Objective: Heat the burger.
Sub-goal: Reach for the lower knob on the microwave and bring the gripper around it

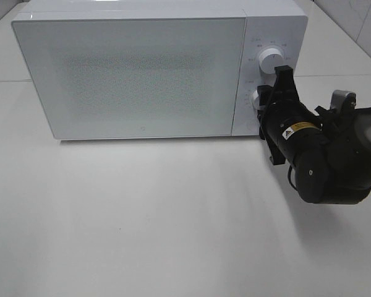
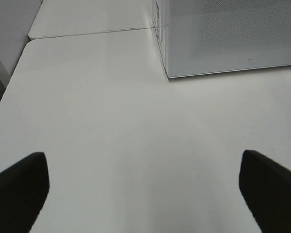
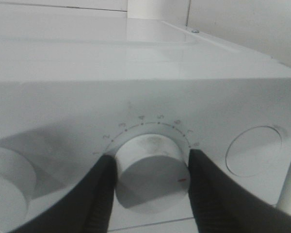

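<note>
The burger is out of view. A white microwave point(image 1: 142, 74) stands at the back of the table with its door closed. Two white knobs sit on its right-hand panel. My right gripper point(image 1: 260, 103) is shut on the lower knob point(image 1: 257, 97). In the right wrist view its black fingers point(image 3: 103, 194) press both sides of that knob point(image 3: 153, 167), which has a red mark and a numbered scale around it. My left gripper point(image 2: 143, 165) hangs open over bare tabletop, nothing between its fingers; it does not show in the exterior high view.
The upper knob point(image 1: 270, 59) sits just above the gripped one. A round flat button point(image 3: 254, 151) lies on the panel beside the gripped knob. White tabletop point(image 1: 142, 216) stretches in front of the microwave, whose lower corner point(image 2: 233, 34) shows in the left wrist view.
</note>
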Tool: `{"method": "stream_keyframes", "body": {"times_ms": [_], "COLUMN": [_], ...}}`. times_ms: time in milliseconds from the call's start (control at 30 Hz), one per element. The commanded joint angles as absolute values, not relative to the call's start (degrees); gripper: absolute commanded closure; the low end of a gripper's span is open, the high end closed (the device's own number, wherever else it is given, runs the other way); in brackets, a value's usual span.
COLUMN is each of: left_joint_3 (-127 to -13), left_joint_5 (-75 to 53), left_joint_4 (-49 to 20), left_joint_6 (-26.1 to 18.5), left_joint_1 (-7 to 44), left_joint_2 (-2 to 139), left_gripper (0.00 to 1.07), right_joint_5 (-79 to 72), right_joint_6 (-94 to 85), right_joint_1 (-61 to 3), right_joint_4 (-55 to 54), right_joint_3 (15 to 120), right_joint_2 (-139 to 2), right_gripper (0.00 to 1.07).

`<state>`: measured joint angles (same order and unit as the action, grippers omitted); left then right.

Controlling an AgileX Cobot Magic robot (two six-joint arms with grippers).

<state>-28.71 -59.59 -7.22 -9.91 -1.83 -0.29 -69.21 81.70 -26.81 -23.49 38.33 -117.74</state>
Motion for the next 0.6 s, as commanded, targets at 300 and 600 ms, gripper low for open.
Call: {"method": "stream_keyframes", "body": {"times_ms": [300,600], "left_joint_3": [-28.5,-28.5], "left_joint_5": [-59.3,-59.3], "left_joint_4": [-7.2,-7.2], "left_joint_6": [-9.6,-9.6], "left_joint_1": [-1.9,-1.9], "left_joint_2": [-1.4,-1.4], "left_gripper": [0.06,0.06], "right_joint_5": [-79.0,-79.0], "right_joint_6": [89.7,92.6], "right_joint_1": [-26.6,-26.6], "right_joint_4": [-21.8,-22.0], "right_joint_3": [39.2,39.2], "right_joint_2": [-117.5,-117.5], "right_gripper": [0.82,0.67]}}
